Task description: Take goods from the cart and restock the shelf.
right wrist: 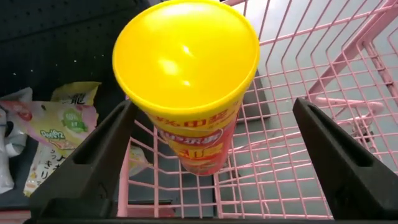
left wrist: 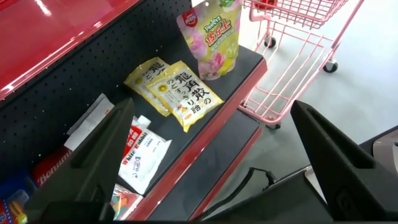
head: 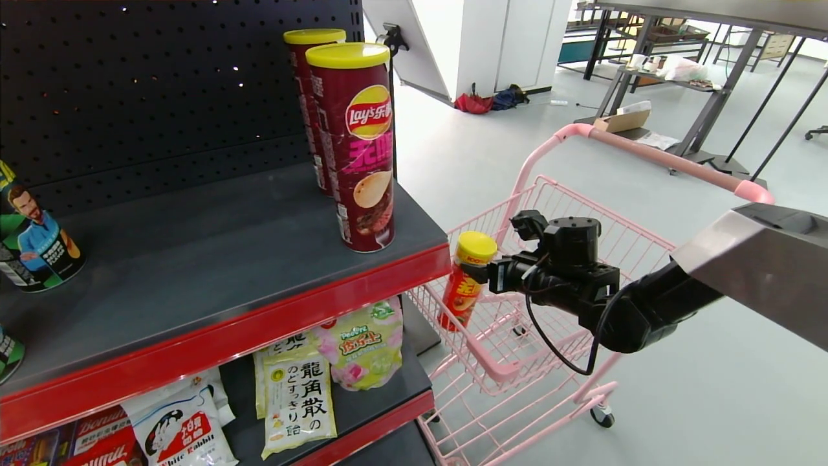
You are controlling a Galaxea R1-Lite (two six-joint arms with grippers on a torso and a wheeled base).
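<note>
Jaws gaped wide on both arms: left gripper (left wrist: 211, 106) empty, right gripper (head: 484, 272) straddling a yellow-lidded can (head: 466, 285) in the cart (head: 647, 153), ungrasped; two tall cans (head: 362, 149) stood on the shelf (head: 194, 259).

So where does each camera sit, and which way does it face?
Head view: on the head, looking down at shelf, pink cart, right arm, right gripper by a yellow-lidded can.
Left wrist view: on that wrist, facing lower-shelf snack packets past the open left gripper.
Right wrist view: on that wrist, looking down onto the can inside the open right gripper.
Head and right wrist views share can and cart.
</note>
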